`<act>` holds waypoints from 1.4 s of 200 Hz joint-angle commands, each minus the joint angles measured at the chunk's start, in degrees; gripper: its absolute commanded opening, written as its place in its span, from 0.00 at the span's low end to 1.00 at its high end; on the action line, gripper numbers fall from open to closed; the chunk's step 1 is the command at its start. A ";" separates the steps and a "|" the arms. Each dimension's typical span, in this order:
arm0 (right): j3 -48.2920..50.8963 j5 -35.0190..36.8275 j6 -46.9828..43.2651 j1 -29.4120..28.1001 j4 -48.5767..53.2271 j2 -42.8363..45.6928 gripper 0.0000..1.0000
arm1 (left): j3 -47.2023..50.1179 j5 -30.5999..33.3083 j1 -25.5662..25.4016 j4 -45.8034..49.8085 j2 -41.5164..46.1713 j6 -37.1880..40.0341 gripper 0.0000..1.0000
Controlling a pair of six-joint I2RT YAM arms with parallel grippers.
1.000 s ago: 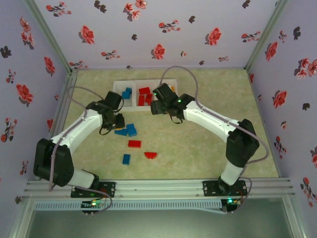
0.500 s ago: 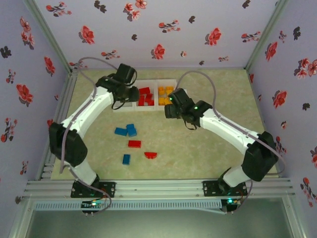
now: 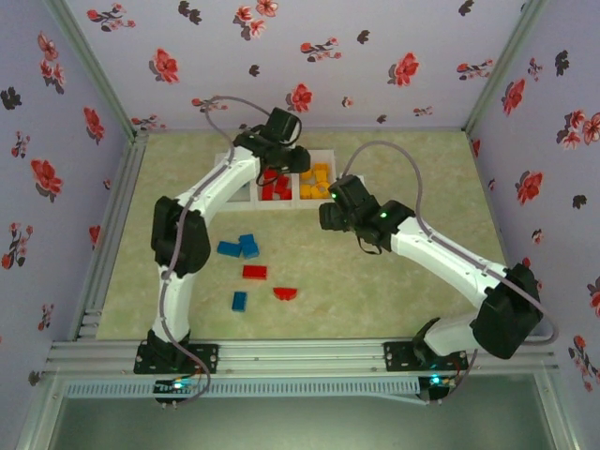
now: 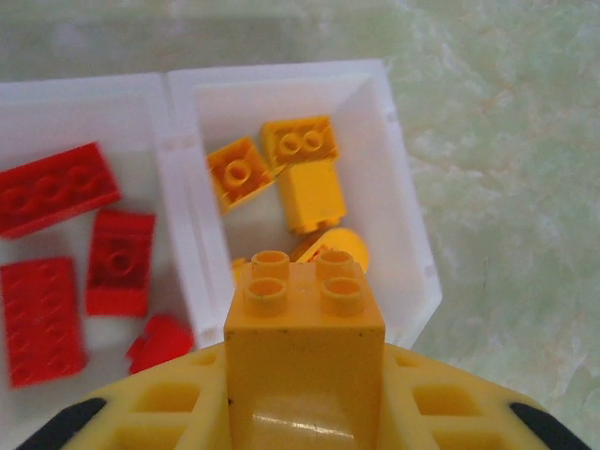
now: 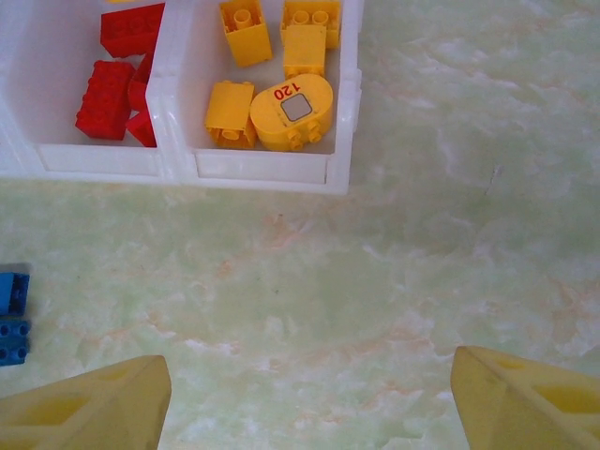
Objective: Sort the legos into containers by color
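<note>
My left gripper [image 4: 305, 384] is shut on a yellow-orange four-stud brick [image 4: 305, 314], held above the near rim of the right-hand bin [image 4: 405, 202], where several yellow bricks [image 4: 300, 173] lie. The middle bin [image 4: 173, 202] holds red bricks [image 4: 56, 187]. From above, the left gripper [image 3: 291, 161] hangs over the row of bins [image 3: 330, 178]. My right gripper [image 3: 330, 217] stands open over bare table just in front of the yellow bin [image 5: 342, 112], nothing between its fingers [image 5: 94, 403]. Blue bricks [image 3: 239, 247], a red brick [image 3: 254, 272], another blue brick [image 3: 239, 301] and a red half-round piece [image 3: 285, 293] lie loose on the table.
The left arm's forearm crosses over the leftmost bin [image 3: 242, 193] and hides most of it. Floral walls close the table on three sides. Two blue bricks [image 5: 11, 314] show at the left edge of the right wrist view. A round yellow piece marked 120 [image 5: 292, 111] lies in the yellow bin.
The left arm swung from the loose bricks up and rightward across the bins, now holding the yellow-orange brick at the yellow bin. The right gripper backed off the bins toward the right.
</note>
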State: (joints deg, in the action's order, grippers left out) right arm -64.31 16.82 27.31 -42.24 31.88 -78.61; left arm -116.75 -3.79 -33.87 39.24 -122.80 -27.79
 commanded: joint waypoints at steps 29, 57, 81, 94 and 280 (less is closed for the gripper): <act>1.53 0.36 1.86 0.31 -0.06 1.49 0.80 | -17.77 -3.69 -0.08 3.16 -12.95 0.76 0.66; 1.65 0.65 1.99 0.31 -0.01 1.78 0.79 | -19.16 -1.97 0.03 4.77 -11.99 1.86 0.68; 1.35 0.59 1.85 0.38 -0.34 1.23 0.80 | -16.98 0.43 0.21 6.54 -7.64 2.85 0.68; 1.12 -0.07 1.87 0.38 -0.94 0.56 0.80 | -15.13 1.82 0.46 7.66 -4.62 3.34 0.68; -29.18 -13.17 6.62 -17.09 -0.64 -40.81 0.79 | 34.66 9.96 16.78 13.03 45.51 -2.35 0.73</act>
State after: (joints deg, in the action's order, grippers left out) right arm -88.07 4.84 33.65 -57.91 27.62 -116.71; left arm -83.05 5.15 -17.98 50.70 -79.81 -29.06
